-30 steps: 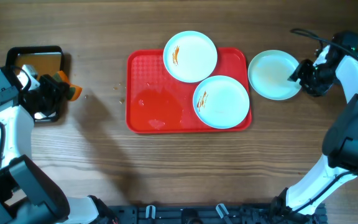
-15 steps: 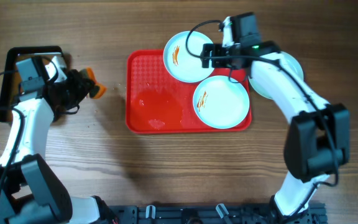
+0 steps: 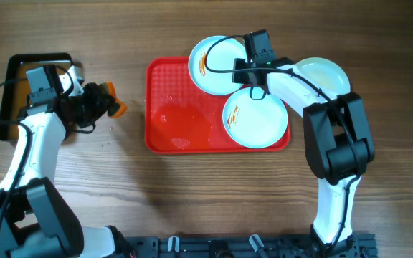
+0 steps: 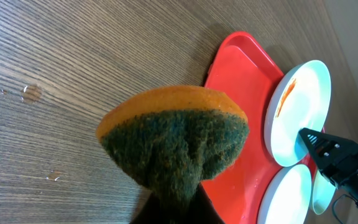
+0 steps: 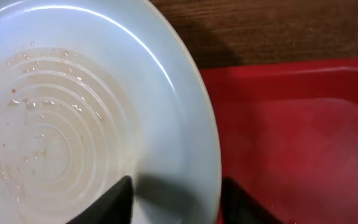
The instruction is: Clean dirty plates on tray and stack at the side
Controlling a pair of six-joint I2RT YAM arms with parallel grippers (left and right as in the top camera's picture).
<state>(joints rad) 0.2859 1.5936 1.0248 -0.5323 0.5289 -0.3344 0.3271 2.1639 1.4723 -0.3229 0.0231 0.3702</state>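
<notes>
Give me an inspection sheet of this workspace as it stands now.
Surface: wooden table; droplets near the sponge.
Job's things: red tray wet; smeared upper plate and lower plate on it; third plate beside it.
Clutter: black tray of brownish liquid.
Grippers: left gripper shut on sponge; right gripper open astride upper plate's rim.
Cables: black cable loops over upper plate.
Surroundings: black rail at near edge.

Glossy plates (image 3: 210, 72), textured plastic tray (image 3: 178, 107)
</notes>
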